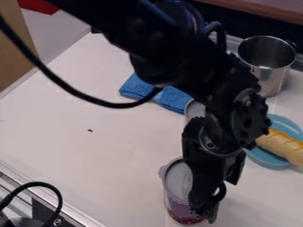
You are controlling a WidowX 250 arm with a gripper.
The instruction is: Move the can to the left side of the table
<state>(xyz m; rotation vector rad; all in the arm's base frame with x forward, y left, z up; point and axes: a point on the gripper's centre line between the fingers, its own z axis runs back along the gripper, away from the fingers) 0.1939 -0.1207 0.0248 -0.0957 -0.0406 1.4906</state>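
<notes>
White table (83,162) under everything. Black arm (183,57) comes in from the top edge and crosses over it; gripper (206,210) hangs down at the near part. Grip state: can't tell from this angle, released or clenched. Metal pot (275,73) upright, well beyond the gripper tips, to their right. Can (176,198) upright, purple with red at the base, just left of the tips, its right side partly hidden by the gripper. Blue plate (269,162) beyond and right of the tips. Blue towel (174,100) folded, well beyond and left of them. Bread (283,145) on the plate. Round-rimmed item (193,109) beyond the tips, mostly hidden behind the arm. Dark speck (90,130) on the table, well left of and beyond the tips.
</notes>
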